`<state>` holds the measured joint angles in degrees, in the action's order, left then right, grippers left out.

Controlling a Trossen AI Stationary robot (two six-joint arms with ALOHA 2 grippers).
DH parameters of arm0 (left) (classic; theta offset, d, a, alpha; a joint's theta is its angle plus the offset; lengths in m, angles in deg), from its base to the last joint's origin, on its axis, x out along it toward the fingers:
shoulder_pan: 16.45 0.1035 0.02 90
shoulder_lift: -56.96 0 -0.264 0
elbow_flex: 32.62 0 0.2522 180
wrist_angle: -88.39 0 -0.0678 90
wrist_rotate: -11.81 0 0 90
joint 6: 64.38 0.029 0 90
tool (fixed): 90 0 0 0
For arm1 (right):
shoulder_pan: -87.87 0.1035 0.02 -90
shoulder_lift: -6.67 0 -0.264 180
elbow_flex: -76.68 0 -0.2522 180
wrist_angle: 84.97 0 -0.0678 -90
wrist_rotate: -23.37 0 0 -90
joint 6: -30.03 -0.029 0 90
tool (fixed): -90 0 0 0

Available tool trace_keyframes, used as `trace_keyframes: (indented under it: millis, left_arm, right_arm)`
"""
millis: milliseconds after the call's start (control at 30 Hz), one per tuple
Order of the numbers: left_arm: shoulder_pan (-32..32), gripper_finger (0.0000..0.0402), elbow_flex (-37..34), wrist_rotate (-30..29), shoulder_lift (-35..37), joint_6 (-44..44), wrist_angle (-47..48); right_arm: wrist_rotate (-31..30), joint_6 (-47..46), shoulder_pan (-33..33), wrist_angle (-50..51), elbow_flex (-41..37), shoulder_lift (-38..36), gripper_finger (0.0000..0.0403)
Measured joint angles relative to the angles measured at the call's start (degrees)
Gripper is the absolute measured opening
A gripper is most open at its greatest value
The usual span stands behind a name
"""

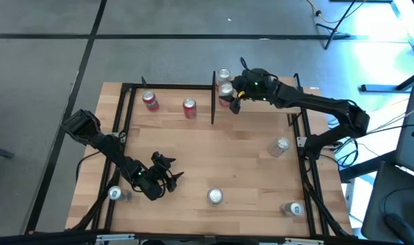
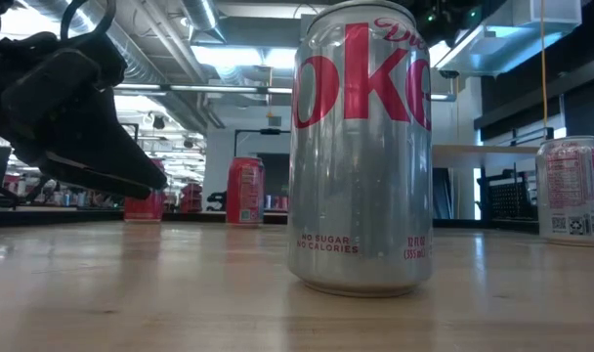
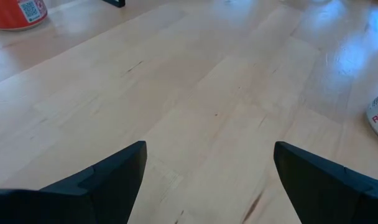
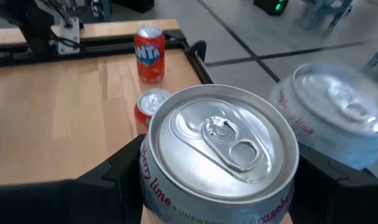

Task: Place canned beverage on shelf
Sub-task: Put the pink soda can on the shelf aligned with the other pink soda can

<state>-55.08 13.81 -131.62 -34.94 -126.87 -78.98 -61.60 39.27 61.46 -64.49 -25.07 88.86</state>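
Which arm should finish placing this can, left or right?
Right. The right gripper is closed around a can at the far edge of the table, beside another can. The left gripper is open, holds nothing, and sits near the front left, far from there.

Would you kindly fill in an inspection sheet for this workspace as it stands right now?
Surface: wooden tabletop, black frame.
Job's things: can held upright in the right gripper at the far edge, beside another can; shelf not clearly made out.
Clutter: two red cans far left; silver cans near edge and right.
Grippers: right shut on the can; left gripper open, low, empty.
Cables: on the floor, right.
Surroundings: grey floor; no people.
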Motion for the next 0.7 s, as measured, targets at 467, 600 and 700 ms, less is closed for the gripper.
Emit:
trace_keyframes:
  millis: [467,600,700]
  left_arm:
    - [0.0,0.0346,0.0,0.2,0.0,-0.38,-0.04]
    - [0.0,0.0346,0.0,0.2,0.0,-0.38,-0.07]
    - [0.0,0.0346,0.0,0.2,0.0,-0.38,-0.07]
  right_arm:
    - [0.2,-1.29,0.13,-2.87,0.0,1.41,0.0259]
    - [0.21,-1.29,0.15,-2.66,0.0,1.41,0.028]
    - [0.19,-1.29,0.15,-2.69,0.0,1.41,0.0345]
